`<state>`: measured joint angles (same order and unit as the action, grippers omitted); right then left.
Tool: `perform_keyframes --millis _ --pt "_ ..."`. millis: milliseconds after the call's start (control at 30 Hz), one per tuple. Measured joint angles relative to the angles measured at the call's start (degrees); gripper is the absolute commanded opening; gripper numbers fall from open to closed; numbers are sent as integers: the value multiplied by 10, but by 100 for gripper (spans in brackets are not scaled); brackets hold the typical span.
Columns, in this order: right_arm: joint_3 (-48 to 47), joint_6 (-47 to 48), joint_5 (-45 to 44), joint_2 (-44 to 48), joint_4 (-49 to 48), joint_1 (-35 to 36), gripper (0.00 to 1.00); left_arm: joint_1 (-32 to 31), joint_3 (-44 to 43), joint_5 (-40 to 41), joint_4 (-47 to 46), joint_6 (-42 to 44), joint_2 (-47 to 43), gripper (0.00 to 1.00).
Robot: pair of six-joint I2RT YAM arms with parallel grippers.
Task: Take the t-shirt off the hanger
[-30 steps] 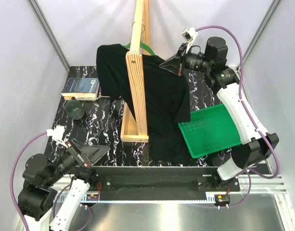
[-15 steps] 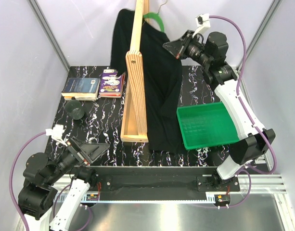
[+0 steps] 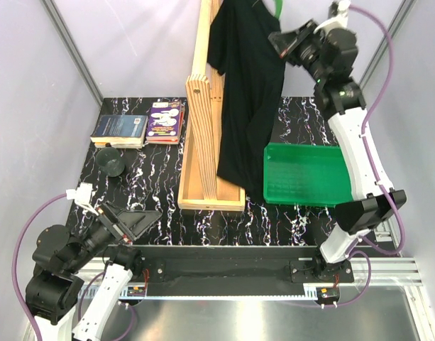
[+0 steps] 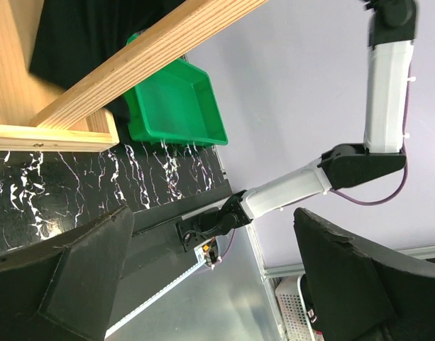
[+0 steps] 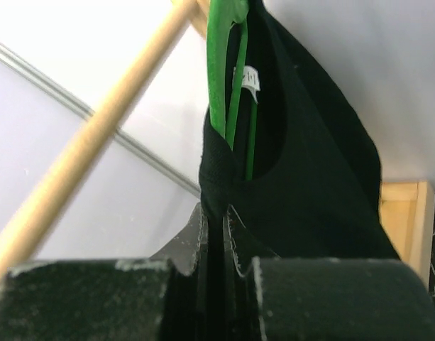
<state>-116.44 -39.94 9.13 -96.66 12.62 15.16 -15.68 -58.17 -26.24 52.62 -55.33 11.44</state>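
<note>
Seen from above, the t-shirt point(image 3: 249, 85) now hangs higher than before, beside the wooden stand point(image 3: 203, 106), hem near the green tray point(image 3: 302, 177); the right arm point(image 3: 352, 142) stretches upward. At the right wrist, the right gripper point(image 5: 224, 222) clamps the t-shirt at its neck, the hanger point(image 5: 218, 64) threaded inside. At the left wrist, the left gripper point(image 4: 217, 249) gapes, empty.

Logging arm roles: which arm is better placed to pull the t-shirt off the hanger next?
Right. The right gripper is shut on the t-shirt at its collar by the hanger, high beside the wooden stand. The left gripper sits open, low near its base, far from both.
</note>
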Motion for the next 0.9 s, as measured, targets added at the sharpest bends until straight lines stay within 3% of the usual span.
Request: perform_keyframes --millis 233,367,533,900 --pt "-240 -4 -20 -73 78 -11 0 0 0 1 0 0 0 99" --pt "-250 -16 -8 -62 72 -11 0 0 1 2 0 0 0 99" --pt "-130 -47 48 -13 54 -10 0 0 14 4 0 1 -1 99" --pt "278 -73 115 110 -13 58 0 0 50 12 -2 30 7 97"
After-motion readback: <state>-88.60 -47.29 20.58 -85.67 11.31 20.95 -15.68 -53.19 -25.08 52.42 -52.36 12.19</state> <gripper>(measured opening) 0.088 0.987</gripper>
